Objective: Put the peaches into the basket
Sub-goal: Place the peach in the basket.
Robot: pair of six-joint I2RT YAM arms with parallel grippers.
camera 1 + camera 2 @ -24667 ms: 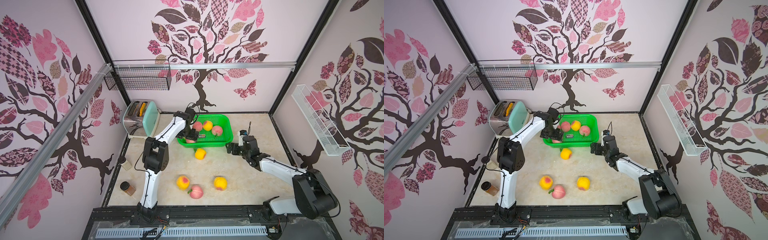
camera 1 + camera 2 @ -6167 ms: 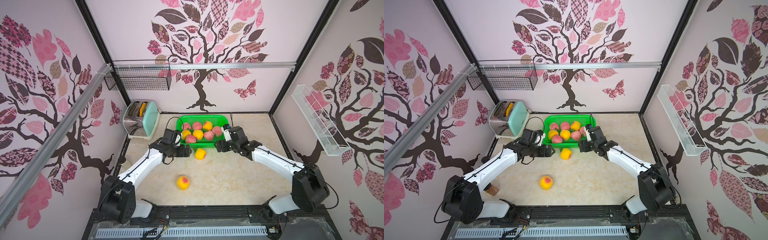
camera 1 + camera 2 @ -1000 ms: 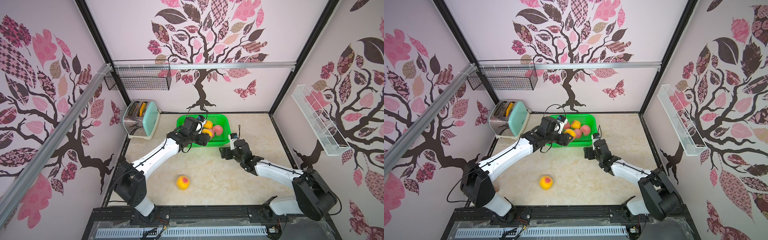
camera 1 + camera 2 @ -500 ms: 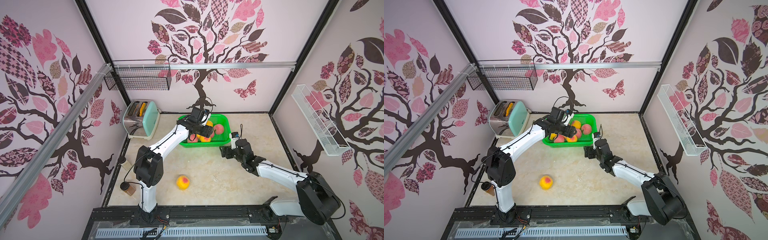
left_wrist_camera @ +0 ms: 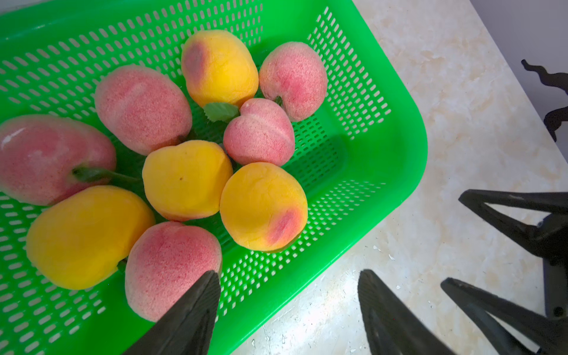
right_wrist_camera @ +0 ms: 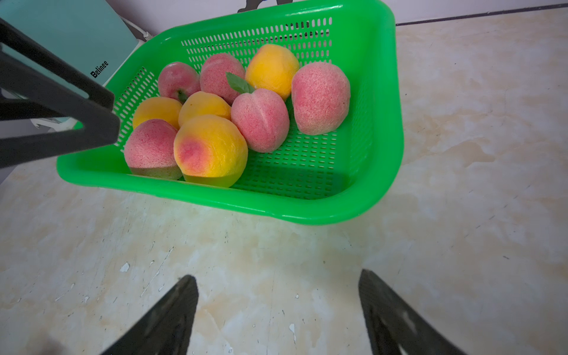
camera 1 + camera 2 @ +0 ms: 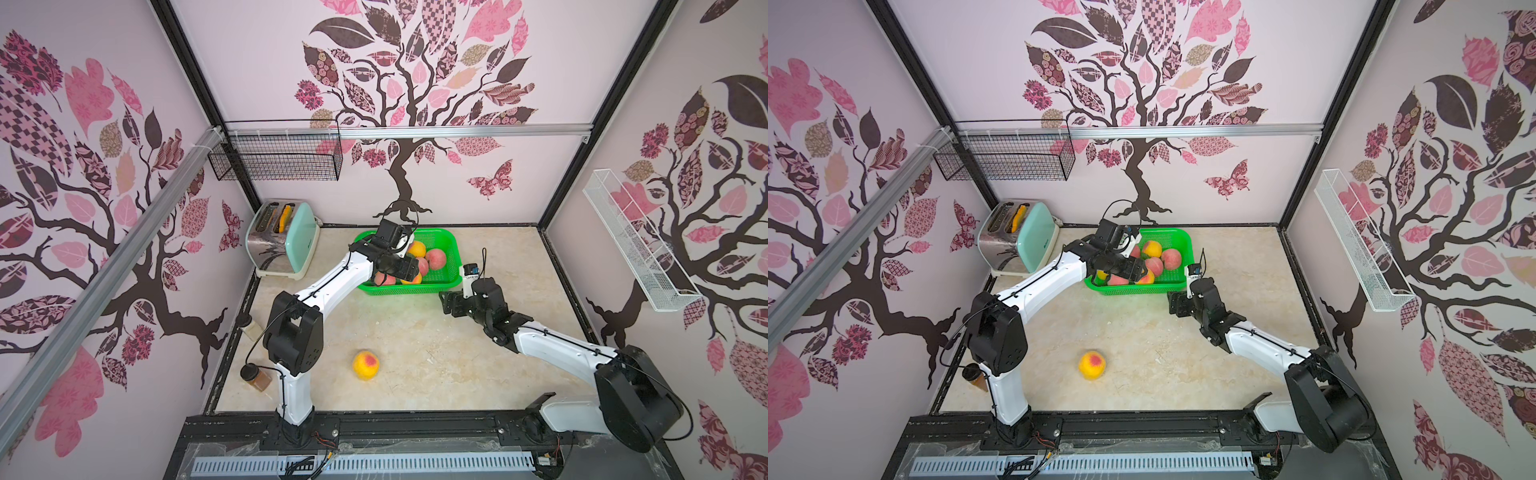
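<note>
Gone from the spot just before the basket point(image 7: 432, 287) is the yellow fruit seen there six seconds ago. The left arm point(image 7: 332, 286), stretched low toward it then, is now reached over the basket's front rim.

At the far left edge of the surface point(image 7: 415, 345) a small brown jar point(image 7: 254, 376) is seen. A mint-and-steel toaster point(image 7: 286, 239) is set behind it, by the back wall. One yellow peach with a red blush point(image 7: 365, 365) is left lying alone on the open surface, well apart from the basket and from both arms.

Further right, the left claw point(image 5: 290, 278) is held above the basket's near edge, its fingers spread and nothing gripped between them. In the left wrist view one finger point(image 5: 196, 307) is seen over a pink peach point(image 5: 166, 264) at the front, though contact cannot be judged. The other finger is placed beyond the rim, over bare surface.

Nine peaches point(image 5: 184, 178) are gathered in the basket, pink and yellow mixed and packed against one another, and bare mesh floor is shown at its front right corner. Just beside that corner the right claw point(image 6: 278, 276) is held low over the surface, its fingers parted wide with only marbled surface between them. A white wire rack point(image 7: 636, 245) is mounted on the right wall.
</note>
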